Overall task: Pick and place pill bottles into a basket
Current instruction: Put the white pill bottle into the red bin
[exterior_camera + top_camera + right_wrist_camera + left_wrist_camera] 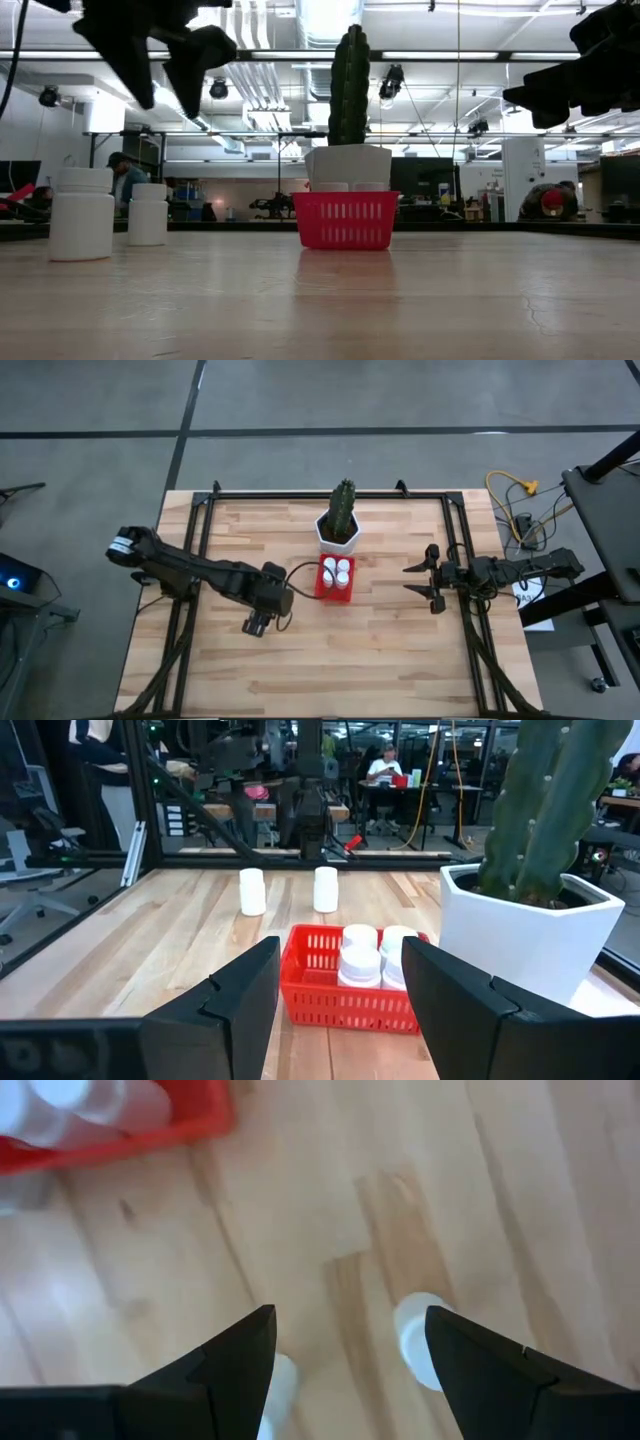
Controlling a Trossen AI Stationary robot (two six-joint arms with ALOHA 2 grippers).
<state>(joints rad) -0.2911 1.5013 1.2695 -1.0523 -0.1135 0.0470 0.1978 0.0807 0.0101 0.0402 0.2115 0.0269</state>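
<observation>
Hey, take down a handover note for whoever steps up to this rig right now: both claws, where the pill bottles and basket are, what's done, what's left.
Left claw: open, empty, above the two loose pill bottles.
Right claw: open, empty, waiting over the table's right side, pointed at the basket.
Basket: red, mid-table, directly in front of the potted cactus.
Done: four pill bottles stand in the basket.
Left: two pill bottles stand upright on the table, left of the basket, beneath the left claw. Neither is gripped yet; both need moving into the basket.
</observation>
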